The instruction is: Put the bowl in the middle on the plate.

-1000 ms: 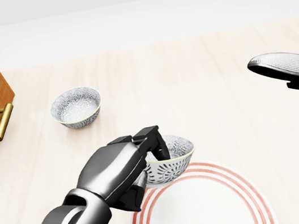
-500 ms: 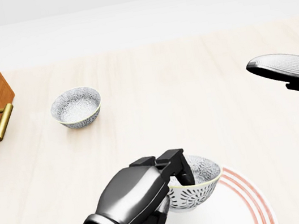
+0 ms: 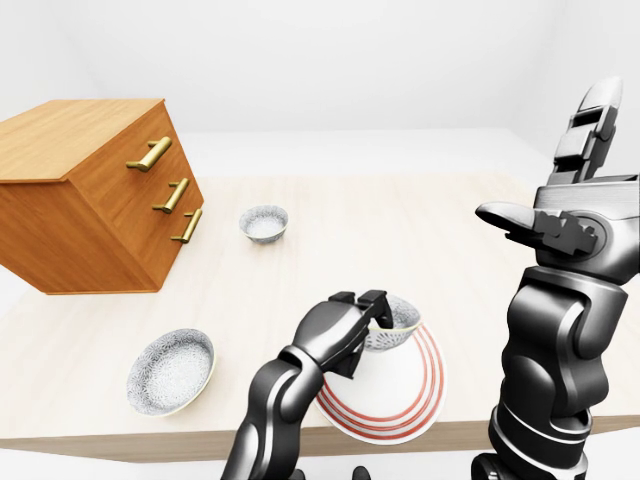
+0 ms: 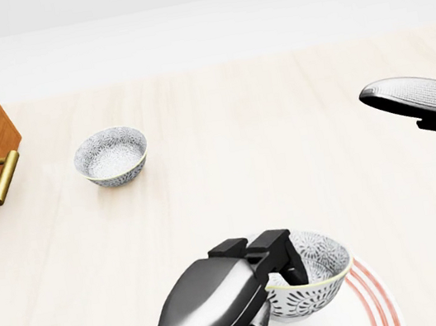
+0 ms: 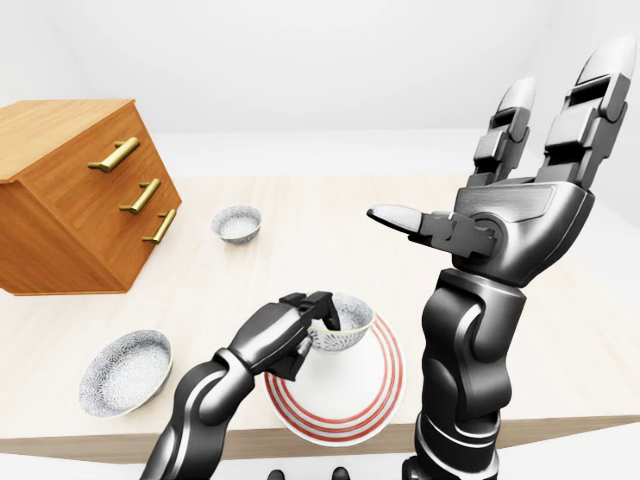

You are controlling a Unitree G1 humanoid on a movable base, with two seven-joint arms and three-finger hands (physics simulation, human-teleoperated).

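- The desk (image 3: pixel 420 215), pale wood, is seen unmoved against the earlier head view; the camera has not shifted.
- The drawer chest (image 3: pixel 90 200) is found at the left of the left-eye view, its brass handles (image 3: pixel 172 195) turned towards the bowls. In the head view it is cut off by the left edge.
- The right hand (image 5: pixel 520 215) is held raised above the desk's right side, fingers spread wide and nothing in it, as it was a second ago. Only its thumb and part of the arm are caught in the head view.
- The left hand (image 4: pixel 225 304) has been carried right and down in the head view since half a second ago. Its fingers are closed on the rim of the middle bowl.
- The plate (image 5: pixel 350 405), white with red rings, lies near the desk's bottom edge. In the head view most of it is now covered by hand and bowl, and only arcs of the rings are left showing at bottom right.
- The middle bowl (image 4: pixel 316 276), a second ago at the plate's upper-left rim, is now held over the plate's inner part. Whether its foot touches the plate cannot be told.
- The near bowl (image 3: pixel 170 372), unchanged, is cut off at the head view's bottom left.
- The far bowl (image 4: pixel 111 156) stays beside the chest.
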